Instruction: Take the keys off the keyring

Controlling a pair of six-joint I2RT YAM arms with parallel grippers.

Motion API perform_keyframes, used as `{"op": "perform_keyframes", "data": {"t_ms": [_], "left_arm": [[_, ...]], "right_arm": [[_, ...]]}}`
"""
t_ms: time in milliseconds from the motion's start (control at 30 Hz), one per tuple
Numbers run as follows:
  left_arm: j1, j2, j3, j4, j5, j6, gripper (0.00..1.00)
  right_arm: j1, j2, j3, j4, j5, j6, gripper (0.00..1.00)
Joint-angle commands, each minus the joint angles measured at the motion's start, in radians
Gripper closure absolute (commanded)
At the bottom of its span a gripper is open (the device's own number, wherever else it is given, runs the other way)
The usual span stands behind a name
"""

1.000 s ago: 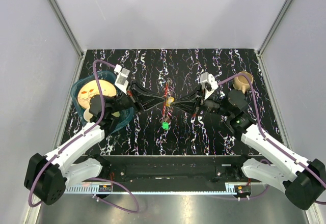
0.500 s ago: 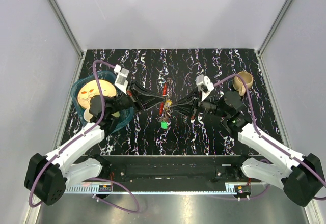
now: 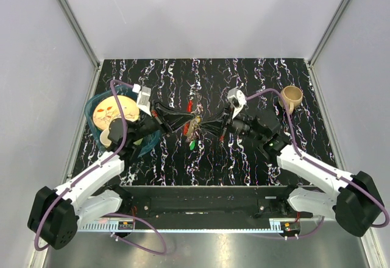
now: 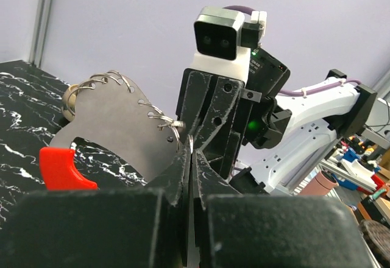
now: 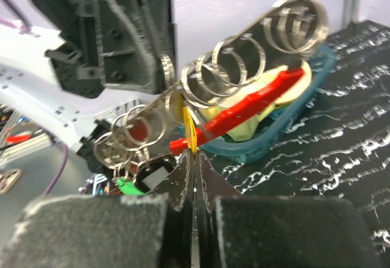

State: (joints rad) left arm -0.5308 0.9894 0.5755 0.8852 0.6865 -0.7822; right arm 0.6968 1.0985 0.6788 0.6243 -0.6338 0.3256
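The keyring point(image 3: 192, 123) hangs in the air between my two grippers over the middle of the black marbled table. In the left wrist view it is a grey metal plate point(image 4: 116, 128) with several split rings along its edge and a red piece point(image 4: 61, 168). My left gripper point(image 3: 184, 122) is shut on a split ring at the plate's edge point(image 4: 191, 152). My right gripper point(image 3: 206, 126) is shut on a thin brass-gold key point(image 5: 191, 133), seen edge-on. A green-headed key point(image 5: 125, 186) and a black-headed key point(image 5: 152, 174) dangle from the rings. The green key also shows in the top view point(image 3: 192, 144).
A teal bowl point(image 3: 97, 106) holding a plate of toy food stands at the left, under my left arm. A tan mug point(image 3: 291, 97) stands at the far right. Grey walls close in the table on three sides.
Both grippers and the keyring have shifted a little to the left. My right arm has stretched further left. The hanging green key moved left and slightly away with the ring.
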Motion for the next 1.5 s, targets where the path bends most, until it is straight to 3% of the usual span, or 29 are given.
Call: {"op": "perform_keyframes", "data": {"t_ms": [0, 33, 67, 167, 200, 300, 600, 800, 1100, 1467], "left_arm": [[0.005, -0.009, -0.043, 0.138, -0.071, 0.031, 1.0], [0.005, -0.011, -0.048, 0.15, -0.074, 0.031, 1.0], [0.006, -0.014, -0.051, 0.155, -0.064, 0.029, 1.0], [0.012, -0.002, -0.048, 0.17, -0.001, 0.011, 1.0], [0.017, 0.012, -0.057, 0.19, 0.013, -0.009, 1.0], [0.035, 0.017, -0.106, 0.294, 0.041, -0.067, 1.0], [0.071, 0.002, -0.106, 0.326, 0.119, -0.121, 1.0], [0.078, 0.032, -0.091, 0.425, 0.18, -0.212, 1.0], [0.083, 0.071, -0.071, 0.491, 0.2, -0.264, 1.0], [0.086, 0.092, -0.032, 0.494, 0.22, -0.29, 1.0]], "right_arm": [[0.009, -0.003, 0.011, -0.02, 0.178, -0.013, 0.94], [0.007, -0.021, 0.013, -0.047, 0.21, -0.02, 0.88], [0.009, -0.044, 0.015, -0.102, 0.221, -0.026, 0.74], [0.007, -0.121, 0.01, -0.2, 0.238, -0.074, 0.56], [0.009, -0.141, 0.01, -0.222, 0.243, -0.082, 0.54], [0.007, -0.169, 0.051, -0.311, 0.211, -0.062, 0.54], [0.007, -0.109, 0.206, -0.301, 0.086, 0.216, 0.53], [0.007, -0.048, 0.265, -0.307, 0.019, 0.299, 0.6], [0.004, 0.009, 0.249, -0.238, -0.107, 0.374, 0.66], [0.004, 0.026, 0.24, -0.261, -0.113, 0.352, 0.71]]}}
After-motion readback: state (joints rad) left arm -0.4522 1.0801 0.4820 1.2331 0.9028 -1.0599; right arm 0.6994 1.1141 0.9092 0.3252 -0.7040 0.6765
